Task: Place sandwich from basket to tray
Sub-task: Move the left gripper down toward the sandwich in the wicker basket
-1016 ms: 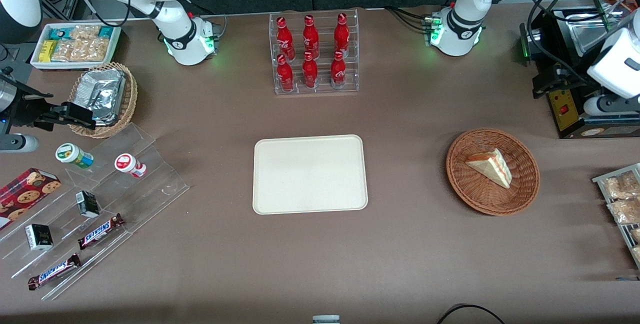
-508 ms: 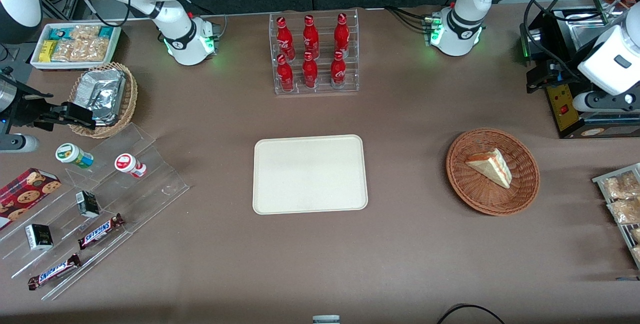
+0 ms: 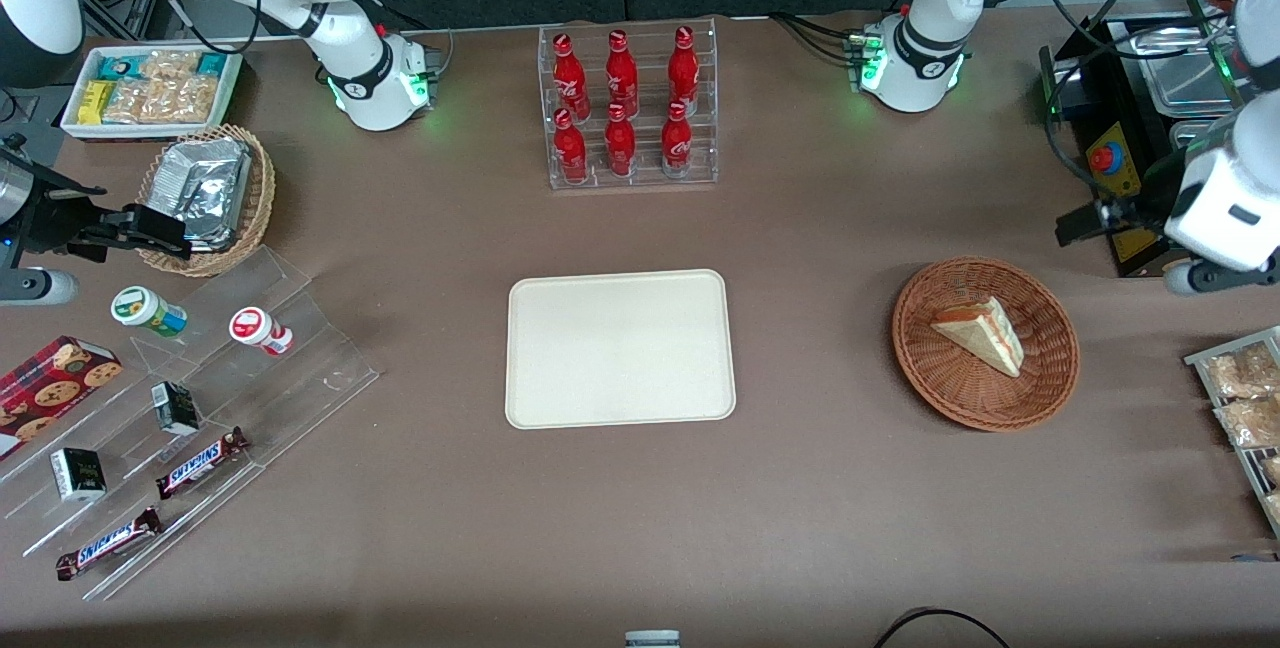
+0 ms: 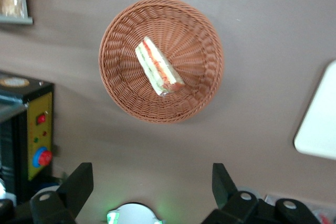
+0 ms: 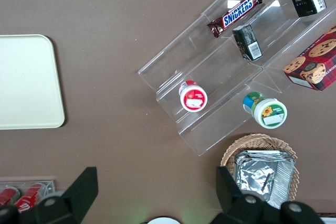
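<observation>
The sandwich (image 3: 982, 332), a cream wedge with red, white and green layers at its cut edge, lies in the round reddish-brown wicker basket (image 3: 985, 403). The cream-white tray (image 3: 620, 348) lies at the table's middle with nothing on it. My left gripper (image 3: 1080, 225) hangs above the table, a little farther from the front camera than the basket and toward the working arm's end, apart from it. In the left wrist view the gripper (image 4: 149, 182) is open wide and holds nothing; the sandwich (image 4: 158, 67), the basket (image 4: 123, 103) and a tray corner (image 4: 320, 124) show.
A black control box with a red button (image 3: 1110, 163) stands close by the gripper. A rack of snack packets (image 3: 1245, 398) lies at the working arm's end. A rack of red bottles (image 3: 628, 108) stands farther back than the tray. Acrylic steps with snacks (image 3: 200, 408) lie toward the parked arm's end.
My left arm's wrist has swung nearer the front camera, bringing the gripper closer to the basket. The sandwich, basket and tray have not moved.
</observation>
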`<act>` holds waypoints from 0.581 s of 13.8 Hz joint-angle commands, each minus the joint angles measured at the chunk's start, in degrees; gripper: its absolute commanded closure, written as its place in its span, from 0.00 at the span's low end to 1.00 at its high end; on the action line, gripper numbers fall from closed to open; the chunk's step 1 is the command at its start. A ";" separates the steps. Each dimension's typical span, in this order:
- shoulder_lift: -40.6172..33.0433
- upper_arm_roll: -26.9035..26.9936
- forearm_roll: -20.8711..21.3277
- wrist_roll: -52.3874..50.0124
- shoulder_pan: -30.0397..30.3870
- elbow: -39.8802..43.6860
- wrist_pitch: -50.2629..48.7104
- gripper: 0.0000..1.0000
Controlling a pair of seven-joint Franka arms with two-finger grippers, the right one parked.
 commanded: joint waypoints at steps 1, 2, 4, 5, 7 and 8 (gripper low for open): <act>-2.50 0.29 0.39 -9.89 0.26 -7.97 6.98 0.00; -3.55 0.29 0.39 -14.20 0.61 -11.92 11.11 0.00; -5.75 0.29 0.39 -19.31 1.05 -18.96 17.97 0.00; -6.10 0.29 0.39 -21.25 1.05 -21.60 20.79 0.00; -6.37 0.29 0.39 -25.21 1.05 -26.79 26.41 0.00; -6.54 0.29 0.39 -26.79 1.05 -29.51 29.75 0.00</act>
